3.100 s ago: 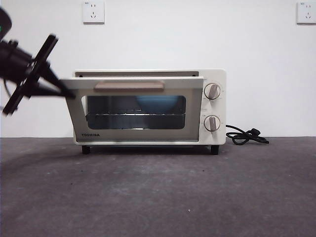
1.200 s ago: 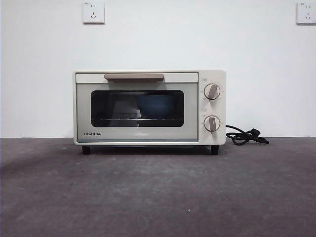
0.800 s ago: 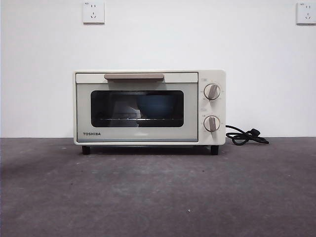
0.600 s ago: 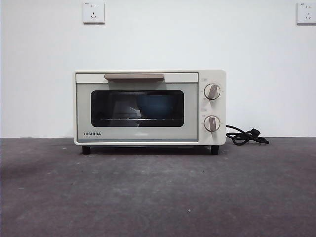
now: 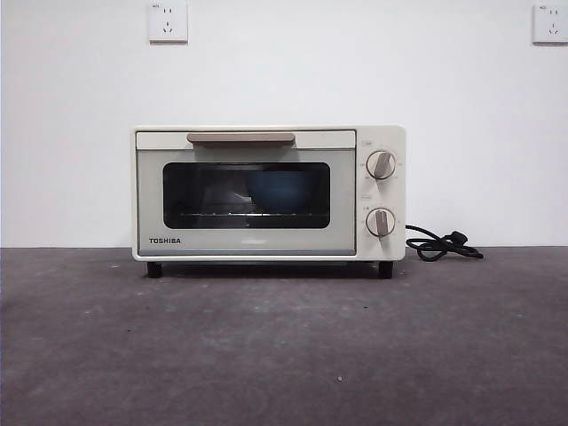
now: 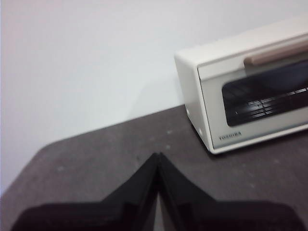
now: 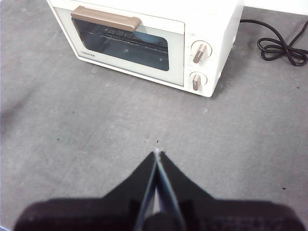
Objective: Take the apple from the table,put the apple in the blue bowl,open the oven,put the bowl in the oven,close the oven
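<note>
The cream-white oven (image 5: 266, 193) stands at the back of the table (image 5: 284, 355) with its dark glass door shut and the beige handle (image 5: 240, 138) at the top. Through the glass the blue bowl (image 5: 282, 190) shows on the rack. The apple is hidden. My left gripper (image 6: 158, 156) is shut and empty, hanging off the oven's (image 6: 250, 91) left side, well apart from it. My right gripper (image 7: 156, 153) is shut and empty too, above the table in front of the oven (image 7: 144, 41). Neither arm appears in the front view.
A black power cord (image 5: 441, 245) lies coiled on the table to the right of the oven, also seen as the cord (image 7: 281, 45) in the right wrist view. Two knobs (image 5: 381, 165) sit on the oven's right panel. A white wall with sockets (image 5: 168, 21) rises behind.
2.5 s ago a gripper was at the left pushing the half-open door. Since then the door has shut and the arm has left the front view. My left gripper is still moving.
</note>
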`<state>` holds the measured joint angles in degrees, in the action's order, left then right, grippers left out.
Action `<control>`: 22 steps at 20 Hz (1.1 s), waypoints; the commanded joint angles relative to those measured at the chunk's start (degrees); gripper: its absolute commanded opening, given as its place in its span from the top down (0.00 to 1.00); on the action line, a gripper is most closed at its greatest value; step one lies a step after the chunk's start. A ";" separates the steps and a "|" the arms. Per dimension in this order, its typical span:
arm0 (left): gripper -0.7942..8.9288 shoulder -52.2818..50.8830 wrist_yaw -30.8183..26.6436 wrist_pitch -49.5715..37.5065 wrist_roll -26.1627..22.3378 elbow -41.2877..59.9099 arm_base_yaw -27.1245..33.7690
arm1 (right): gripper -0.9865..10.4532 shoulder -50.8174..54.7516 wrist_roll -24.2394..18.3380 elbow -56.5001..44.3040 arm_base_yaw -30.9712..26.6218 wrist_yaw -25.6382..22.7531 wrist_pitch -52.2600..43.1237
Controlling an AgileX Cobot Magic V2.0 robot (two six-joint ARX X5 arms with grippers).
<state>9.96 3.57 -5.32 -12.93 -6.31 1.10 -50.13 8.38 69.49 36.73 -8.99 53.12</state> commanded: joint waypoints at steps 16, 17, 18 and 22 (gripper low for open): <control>0.92 -7.43 -0.17 14.71 7.43 5.88 -0.07 | 0.91 0.02 0.48 -0.37 -0.02 -0.07 0.00; 0.92 -6.93 -0.17 14.71 7.41 5.88 -0.07 | 0.91 0.02 0.48 -0.37 -0.02 -0.04 0.00; 0.92 -6.54 -0.17 14.71 7.43 5.88 -0.07 | 0.91 0.02 0.48 -0.37 -0.02 -0.04 0.00; 0.92 -5.27 -0.17 14.71 7.41 5.88 -0.07 | 0.91 0.02 0.48 -0.37 -0.02 -0.07 0.00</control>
<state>4.73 3.57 9.58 -5.93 -1.02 1.10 -50.13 8.36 69.52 36.71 -8.99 53.17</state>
